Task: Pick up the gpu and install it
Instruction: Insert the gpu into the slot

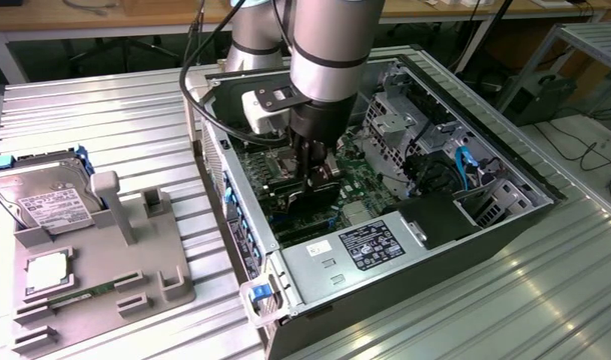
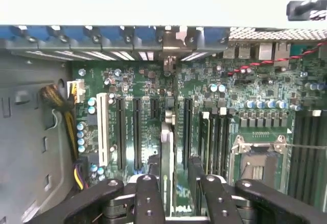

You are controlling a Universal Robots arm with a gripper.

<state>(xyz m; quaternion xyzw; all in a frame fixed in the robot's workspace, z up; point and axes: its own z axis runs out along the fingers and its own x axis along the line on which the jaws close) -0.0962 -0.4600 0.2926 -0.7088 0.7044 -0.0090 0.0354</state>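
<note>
Most of the task looks done: the gripper (image 2: 172, 193) is closing on the gpu (image 2: 166, 147), edge-on between its fingers but not yet clamped, upright inside the open computer case (image 1: 506, 161), over the motherboard (image 2: 255, 91) near its middle. Seating is what remains (whether the card is touching a slot (image 2: 137, 132) cannot be told).

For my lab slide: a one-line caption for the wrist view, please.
Gripper closing around the gpu, edge-on at the motherboard slots inside the open computer case.
</note>
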